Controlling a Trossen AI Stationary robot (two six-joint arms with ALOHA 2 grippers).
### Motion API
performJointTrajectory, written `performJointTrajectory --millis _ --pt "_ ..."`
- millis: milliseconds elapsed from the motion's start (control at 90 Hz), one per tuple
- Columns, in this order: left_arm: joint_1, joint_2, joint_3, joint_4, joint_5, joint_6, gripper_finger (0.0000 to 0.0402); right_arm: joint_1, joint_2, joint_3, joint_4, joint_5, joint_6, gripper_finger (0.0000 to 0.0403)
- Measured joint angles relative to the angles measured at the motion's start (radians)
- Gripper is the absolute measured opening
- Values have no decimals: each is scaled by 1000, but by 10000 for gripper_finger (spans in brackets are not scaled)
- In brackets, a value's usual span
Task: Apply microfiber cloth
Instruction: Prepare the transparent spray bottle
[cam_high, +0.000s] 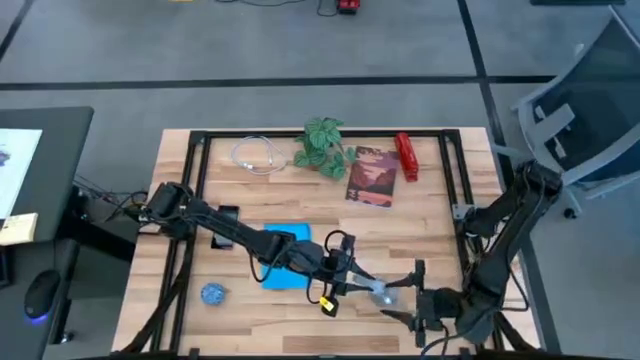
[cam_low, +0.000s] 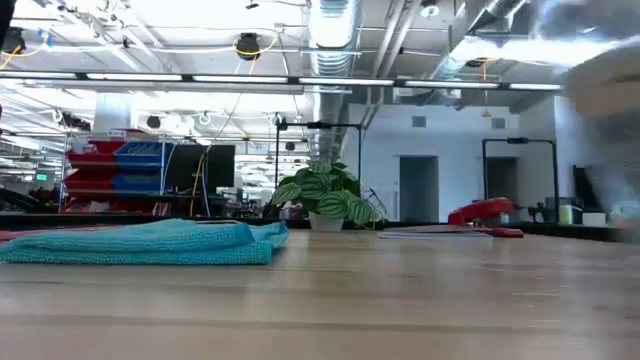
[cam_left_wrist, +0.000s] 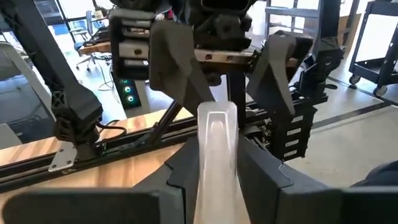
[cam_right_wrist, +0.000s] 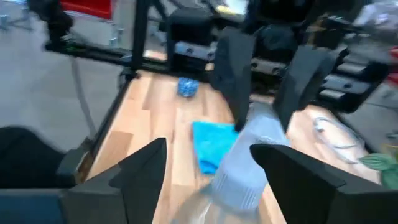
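Left gripper: pinching a clear bottle, facing the spread right gripper. Microfiber cloth: flat behind the left gripper, under its arm; left arm nearer.

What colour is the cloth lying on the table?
Bright sky blue microfiber cloth, plainest in the high view.

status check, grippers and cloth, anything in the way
Left gripper shut on clear bottle. Right gripper open around it. Cloth untouched, under left arm.
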Motion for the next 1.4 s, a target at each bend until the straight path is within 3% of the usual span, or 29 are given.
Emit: performJointTrajectory --millis 278,644,867,1044,1400 --pt "0 6 -1 -10 8 27 69 36 23 39 -75 115 60 234" --pt "0 6 1 4 5 45 50 40 23 39 -234 111 281 233" --pt "0 6 101 -127 5 80 49 73 23 37 -254 53 294 233" --pt "1 5 164 -207 4 116 49 158 17 37 -251 153 288 223" --pt "10 1 167 -214 3 87 135 184 17 37 -255 194 288 221"
